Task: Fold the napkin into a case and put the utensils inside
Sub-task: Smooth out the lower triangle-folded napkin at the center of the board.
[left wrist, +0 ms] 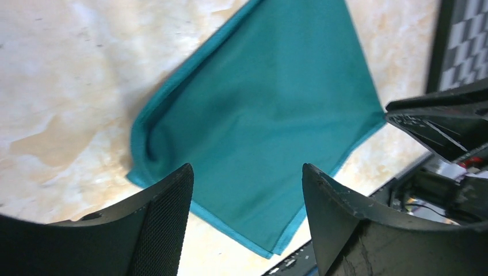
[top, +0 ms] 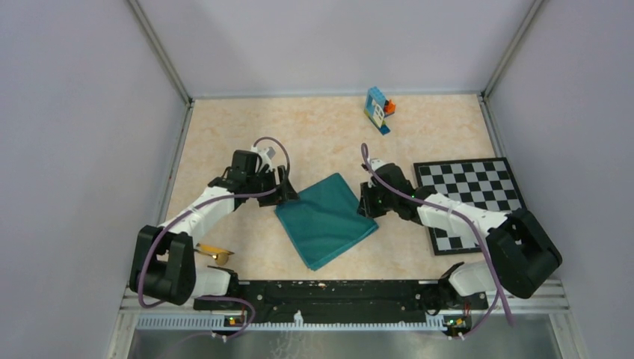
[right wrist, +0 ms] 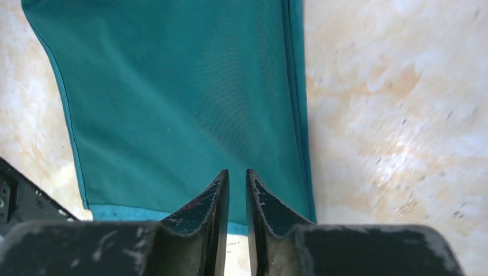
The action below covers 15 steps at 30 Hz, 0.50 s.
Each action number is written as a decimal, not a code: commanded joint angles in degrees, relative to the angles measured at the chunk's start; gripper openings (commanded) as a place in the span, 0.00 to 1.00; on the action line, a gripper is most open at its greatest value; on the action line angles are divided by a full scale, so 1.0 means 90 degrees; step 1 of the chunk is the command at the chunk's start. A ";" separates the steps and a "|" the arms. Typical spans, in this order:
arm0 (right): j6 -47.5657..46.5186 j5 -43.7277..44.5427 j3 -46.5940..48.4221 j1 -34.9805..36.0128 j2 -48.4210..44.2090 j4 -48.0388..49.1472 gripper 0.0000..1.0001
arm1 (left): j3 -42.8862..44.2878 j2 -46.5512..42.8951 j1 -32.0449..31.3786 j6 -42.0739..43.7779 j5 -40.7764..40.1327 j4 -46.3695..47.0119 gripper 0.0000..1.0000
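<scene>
At mid-frame from above, napkin [top: 325,219] is lying flat and askew, seemingly folded once, its edges showing doubled. Left gripper [left wrist: 247,169], fingers wide apart, is hovering at its upper-left corner. Right gripper [right wrist: 237,172], fingers almost together with nothing seen between, is sitting at its right corner. Utensils [top: 214,253] are lying lower left, so narrowing the napkin into a case and loading them appear to be left.

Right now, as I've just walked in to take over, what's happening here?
Two arms are working a teal napkin lying flat between them, apparently folded over. The left end effector hovers open at its left corner; the right end effector, nearly shut, sits at its right corner. The golden utensils wait by the left arm's base.
</scene>
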 commanded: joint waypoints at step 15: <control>0.0645 0.1012 -0.1393 -0.0132 -0.0452 0.0321 0.00 | -0.0678 0.0548 0.0007 -0.0451 -0.1167 0.0600 0.54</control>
